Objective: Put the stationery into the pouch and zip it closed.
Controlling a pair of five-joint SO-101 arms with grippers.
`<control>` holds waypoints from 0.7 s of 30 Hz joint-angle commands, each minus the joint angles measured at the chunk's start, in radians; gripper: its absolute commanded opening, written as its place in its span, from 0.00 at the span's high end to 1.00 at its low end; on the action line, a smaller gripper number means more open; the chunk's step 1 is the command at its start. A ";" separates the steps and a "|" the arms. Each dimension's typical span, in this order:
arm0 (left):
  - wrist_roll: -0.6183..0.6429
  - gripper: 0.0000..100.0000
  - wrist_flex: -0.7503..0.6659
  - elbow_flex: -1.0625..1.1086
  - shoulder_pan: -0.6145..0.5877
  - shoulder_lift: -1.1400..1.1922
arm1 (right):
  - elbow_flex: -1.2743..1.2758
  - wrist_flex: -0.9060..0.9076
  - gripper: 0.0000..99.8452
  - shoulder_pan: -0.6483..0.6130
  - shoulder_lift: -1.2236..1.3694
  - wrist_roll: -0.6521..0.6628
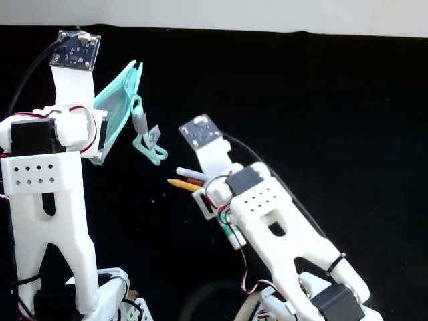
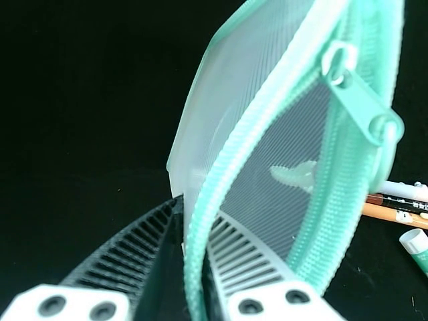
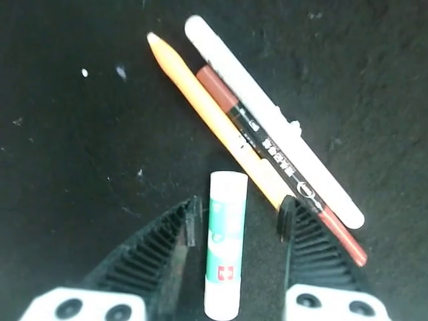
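**Black surface (image 1: 348, 100), pouch aloft, glue stick in line**

Matte black cloth covers the surface, with both white arms standing on its near side. The translucent mint-green mesh pouch (image 2: 267, 134) hangs off the surface. The left tool (image 2: 190, 227) is clamped on the pouch's lower edge. Its zip is open and the mint zip pull (image 2: 361, 110) dangles at the mouth.

Three long pieces lie side by side on the cloth: a white pen (image 3: 267, 114), a brown pen (image 3: 281, 160) and an orange pencil (image 3: 207, 114). All three slant away from the right tool (image 3: 239, 210).

The short white-and-green glue stick (image 3: 224, 244) lies between that tool's spread fingers. The tool grips nothing yet.

The stick's long axis runs with the fingers, so they would close squarely across its width. The orange pencil's near end lies just beside one fingertip and could be nudged or caught. The right arm is plainly the nearer one to the stationery. In the high view the pouch mouth is up and across from the stick, toward the left arm, so the carry likely goes that way.
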 commanded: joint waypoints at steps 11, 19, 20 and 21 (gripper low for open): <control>0.006 0.99 -0.011 -0.015 -0.013 -0.002 | 0.139 -0.157 0.80 0.012 -0.008 0.006; 0.006 0.99 -0.009 -0.015 -0.013 -0.002 | 0.199 -0.208 0.80 0.012 -0.007 0.006; 0.006 0.99 -0.009 -0.015 -0.013 -0.002 | 0.208 -0.216 0.80 0.012 -0.007 0.006; 0.006 0.99 -0.009 -0.015 -0.013 -0.002 | 0.211 -0.217 0.80 0.010 -0.007 0.006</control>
